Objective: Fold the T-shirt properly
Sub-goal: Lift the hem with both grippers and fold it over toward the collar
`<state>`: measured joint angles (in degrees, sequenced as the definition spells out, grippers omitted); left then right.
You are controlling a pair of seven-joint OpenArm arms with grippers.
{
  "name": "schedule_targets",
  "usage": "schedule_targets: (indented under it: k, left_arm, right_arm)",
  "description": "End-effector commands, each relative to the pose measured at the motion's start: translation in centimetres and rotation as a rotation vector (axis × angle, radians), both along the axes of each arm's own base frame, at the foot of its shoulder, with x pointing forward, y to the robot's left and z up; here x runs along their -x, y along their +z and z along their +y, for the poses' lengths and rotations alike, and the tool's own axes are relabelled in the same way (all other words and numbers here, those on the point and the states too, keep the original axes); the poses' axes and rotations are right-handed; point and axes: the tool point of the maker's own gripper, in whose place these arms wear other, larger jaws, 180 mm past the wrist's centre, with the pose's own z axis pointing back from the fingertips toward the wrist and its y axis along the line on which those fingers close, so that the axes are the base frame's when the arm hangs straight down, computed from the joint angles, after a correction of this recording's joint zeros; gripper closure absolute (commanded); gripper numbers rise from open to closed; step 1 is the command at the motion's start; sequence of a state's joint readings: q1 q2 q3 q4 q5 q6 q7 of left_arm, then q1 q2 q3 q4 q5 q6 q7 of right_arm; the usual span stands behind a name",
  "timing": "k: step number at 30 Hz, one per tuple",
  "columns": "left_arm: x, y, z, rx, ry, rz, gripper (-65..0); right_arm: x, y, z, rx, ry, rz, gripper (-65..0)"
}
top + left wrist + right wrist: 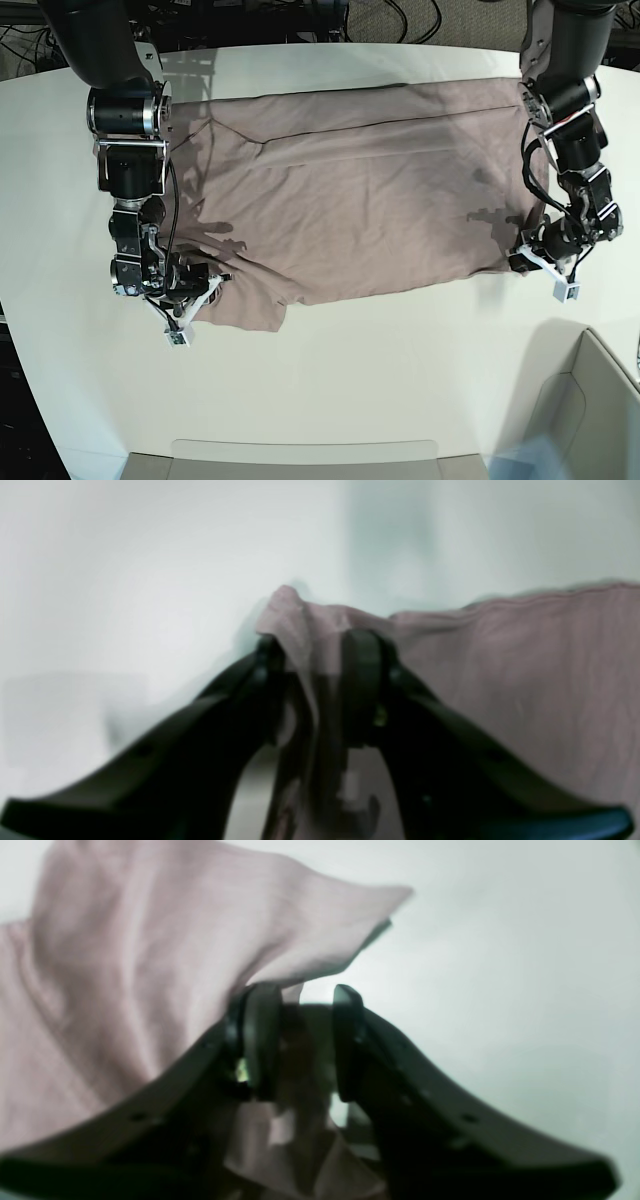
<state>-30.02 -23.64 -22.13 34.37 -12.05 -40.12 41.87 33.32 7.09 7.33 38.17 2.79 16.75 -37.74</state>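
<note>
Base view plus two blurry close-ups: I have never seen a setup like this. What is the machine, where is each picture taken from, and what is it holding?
This is a two-armed robot working over a white table. The base view looks down on both arms; the close-ups come from cameras mounted on each wrist, looking along the dark fingers.

A dusty pink T-shirt lies spread out on the table. The left end effector has a bunched corner of the shirt between its fingers. The right end effector also has shirt fabric between its fingers, near a sleeve. Whether either is fully clamped, the blur hides. A pale box stands at the table's corner.
</note>
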Motion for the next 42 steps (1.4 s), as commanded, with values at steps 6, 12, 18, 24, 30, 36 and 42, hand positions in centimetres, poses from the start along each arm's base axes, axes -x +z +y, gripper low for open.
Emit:
schedule_targets:
  k: [6,12,18,24,30,36,42]
  left_arm:
    - [1.4,-1.1,-0.1,-0.03,-0.038,0.091,0.0]
    - [1.1,-0.9,-0.1,-0.032,-0.04,0.084,0.0]
    - [0.8,-0.5,0.0,-0.035,-0.038,0.074,0.0]
    - [-0.5,2.2,1.0,-0.101,-0.056,0.032,0.0]
    - [-1.1,5.4,2.0,-0.19,-0.078,-0.001,0.0]
    - [0.8,5.4,2.6,-0.257,-0.097,0.017,0.0]
    - [3.1,5.0,3.0,-0.309,-0.113,0.051,0.0]
  right_arm:
    - [-0.6,1.7,0.1,0.02,0.054,0.046,0.0]
    - [-2.4,4.3,-0.3,0.034,0.059,-0.016,0.0]
    - [-4.7,9.4,0.0,0.057,0.075,-0.167,0.0]
    - [-6.0,11.8,-0.1,0.074,0.076,-0.197,0.0]
    - [-6.0,12.3,-0.2,0.078,0.075,-0.196,0.0]
    - [-4.2,14.3,-0.2,0.138,0.093,-0.245,0.0]
    - [-1.9,14.9,-1.3,0.205,0.094,-0.233,0.0]
